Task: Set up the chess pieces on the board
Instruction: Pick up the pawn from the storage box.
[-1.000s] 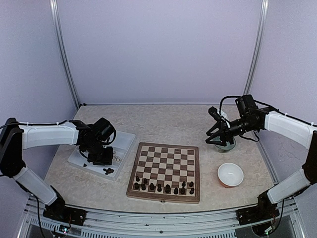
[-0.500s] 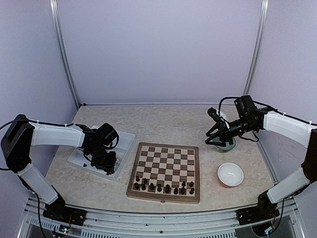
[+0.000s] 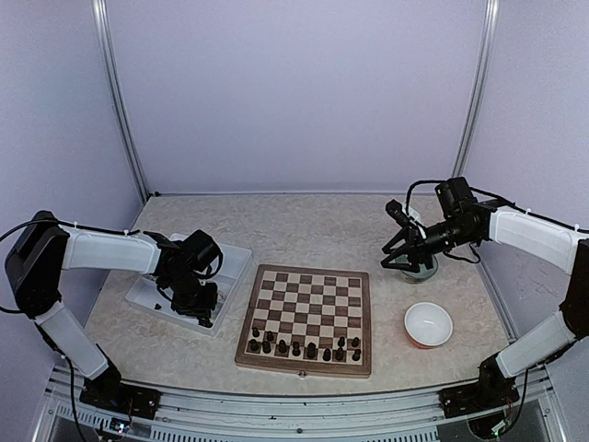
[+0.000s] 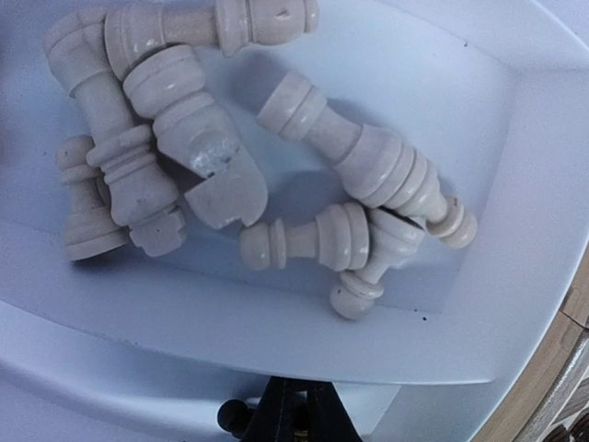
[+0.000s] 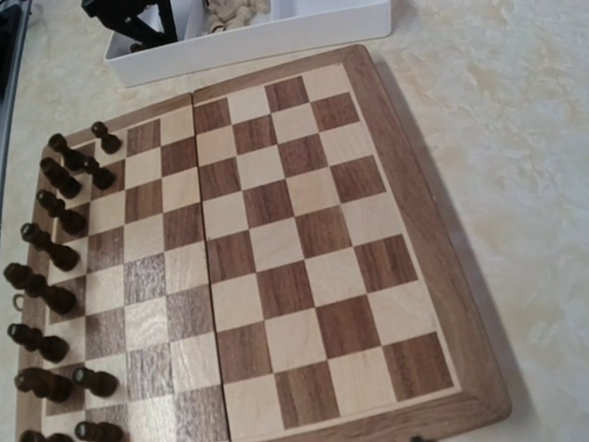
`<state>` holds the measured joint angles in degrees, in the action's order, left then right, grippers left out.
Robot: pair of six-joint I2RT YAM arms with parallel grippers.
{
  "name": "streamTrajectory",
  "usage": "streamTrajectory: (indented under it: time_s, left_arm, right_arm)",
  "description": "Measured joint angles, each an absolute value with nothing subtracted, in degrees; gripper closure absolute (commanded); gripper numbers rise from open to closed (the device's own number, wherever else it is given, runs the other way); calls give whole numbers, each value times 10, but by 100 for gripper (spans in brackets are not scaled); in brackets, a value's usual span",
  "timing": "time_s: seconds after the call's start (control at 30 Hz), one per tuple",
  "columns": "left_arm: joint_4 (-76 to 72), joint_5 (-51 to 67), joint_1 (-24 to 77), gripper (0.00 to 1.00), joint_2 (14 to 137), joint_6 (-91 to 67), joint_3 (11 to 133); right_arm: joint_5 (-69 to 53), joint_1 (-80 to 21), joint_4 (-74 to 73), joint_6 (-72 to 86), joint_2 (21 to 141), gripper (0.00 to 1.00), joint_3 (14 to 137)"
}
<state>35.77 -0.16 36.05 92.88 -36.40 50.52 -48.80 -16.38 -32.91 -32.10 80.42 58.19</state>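
The left gripper (image 3: 200,303), jaws nearly shut beside what looks like a small dark brown-black chessman (image 4: 232,419), sits at the near edge of the white rectangular tray (image 4: 515,184). Deeper inside lie pale cream chessmen (image 4: 386,170) (mostly toppled). Pick-up step, I judge; next, close the jaws.
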Motion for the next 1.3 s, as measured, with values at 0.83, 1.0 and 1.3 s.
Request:
streamTrajectory:
  time_s: [0.83, 1.0, 1.3]
  left_arm:
    - [439, -14, 361, 68, 904, -385, 488]
    - [450, -10, 358, 86, 925, -375, 504]
    - [460, -16, 359, 96, 948, -354, 538]
  right_arm:
    - [-489, -167, -329, -321, 820, 48, 582]
    - [-489, -168, -329, -321, 821, 48, 582]
    - [-488, -170, -335, -321, 830, 48, 587]
